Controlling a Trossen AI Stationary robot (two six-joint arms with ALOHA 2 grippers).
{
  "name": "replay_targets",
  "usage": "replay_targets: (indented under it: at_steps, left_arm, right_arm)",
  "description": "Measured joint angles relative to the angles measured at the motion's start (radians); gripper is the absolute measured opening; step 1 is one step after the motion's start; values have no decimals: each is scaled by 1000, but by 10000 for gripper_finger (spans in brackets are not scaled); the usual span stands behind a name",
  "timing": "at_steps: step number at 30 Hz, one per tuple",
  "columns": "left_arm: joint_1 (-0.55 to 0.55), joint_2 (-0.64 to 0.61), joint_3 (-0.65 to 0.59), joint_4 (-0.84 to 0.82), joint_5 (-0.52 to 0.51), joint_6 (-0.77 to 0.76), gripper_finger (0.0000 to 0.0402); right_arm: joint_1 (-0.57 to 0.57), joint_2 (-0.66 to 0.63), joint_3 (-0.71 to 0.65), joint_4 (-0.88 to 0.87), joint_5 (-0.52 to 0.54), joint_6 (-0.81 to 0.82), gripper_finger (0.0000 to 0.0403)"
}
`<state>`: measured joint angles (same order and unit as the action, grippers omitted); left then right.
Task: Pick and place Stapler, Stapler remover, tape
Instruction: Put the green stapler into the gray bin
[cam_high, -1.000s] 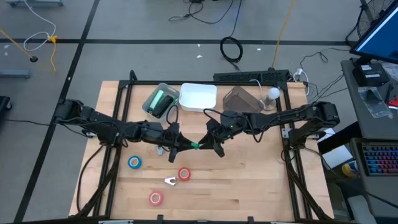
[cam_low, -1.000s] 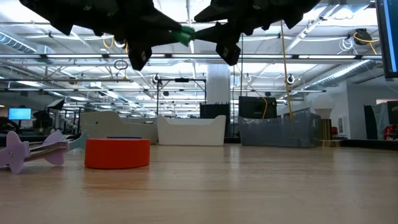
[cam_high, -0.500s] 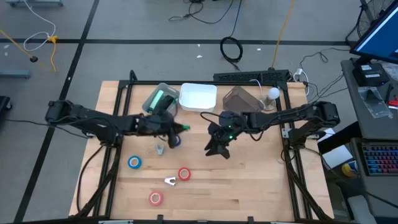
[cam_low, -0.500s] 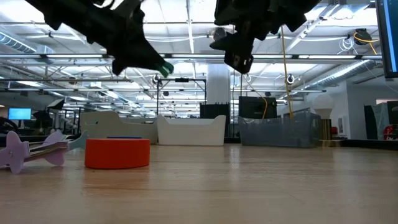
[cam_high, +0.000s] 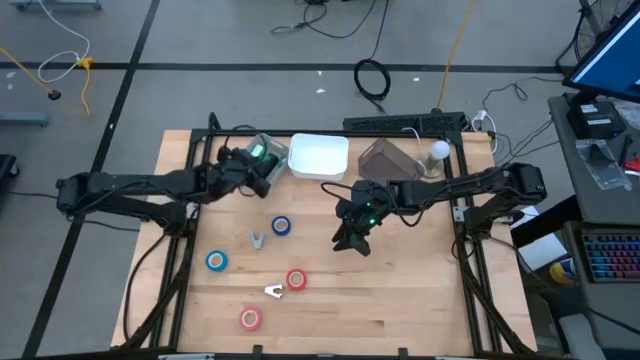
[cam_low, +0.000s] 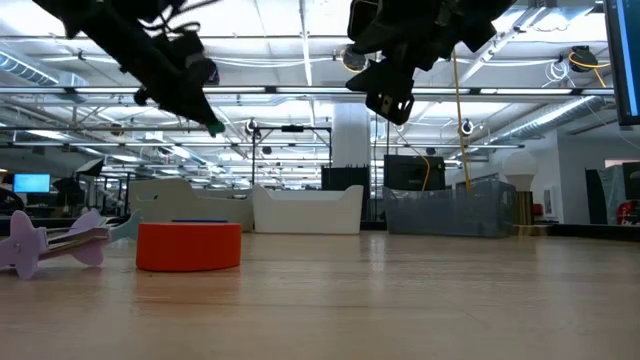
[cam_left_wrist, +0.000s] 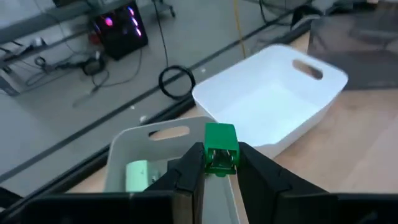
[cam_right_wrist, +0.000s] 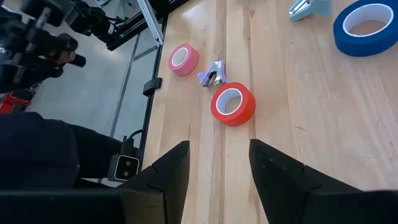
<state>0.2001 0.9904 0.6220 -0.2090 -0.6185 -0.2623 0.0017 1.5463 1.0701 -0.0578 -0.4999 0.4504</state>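
Green stapler (cam_left_wrist: 220, 149) above grey bin (cam_left_wrist: 163, 134), beside white bin (cam_left_wrist: 273, 99)

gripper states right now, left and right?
Left tool: shut on a small green stapler, above the grey bin.
Right tool: open, empty, above the table.

No text, label or number is readable.

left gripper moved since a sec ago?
Yes. In the high view the left gripper, shut on a small green stapler, has swung from mid-table, near the right gripper, back to the grey bin beside the white bin.
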Motion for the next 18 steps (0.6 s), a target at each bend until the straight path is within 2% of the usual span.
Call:
replay_targets:
  at_steps: [5, 9, 14, 18]
  left_arm:
    - [88, 92, 0, 2, 121, 32, 73]
    - [147, 172, 0, 5, 151, 53, 79]
    - [219, 253, 0, 30, 286, 58, 74]
    - [249, 299, 0, 61, 331, 59, 77]
  right_arm:
    - [0, 0, 0, 0, 0, -2, 160]
    - [0, 0, 0, 0, 1, 10, 161]
    - [0, 0, 0, 0, 1, 10, 160]
    - [0, 0, 0, 0, 1, 9, 161]
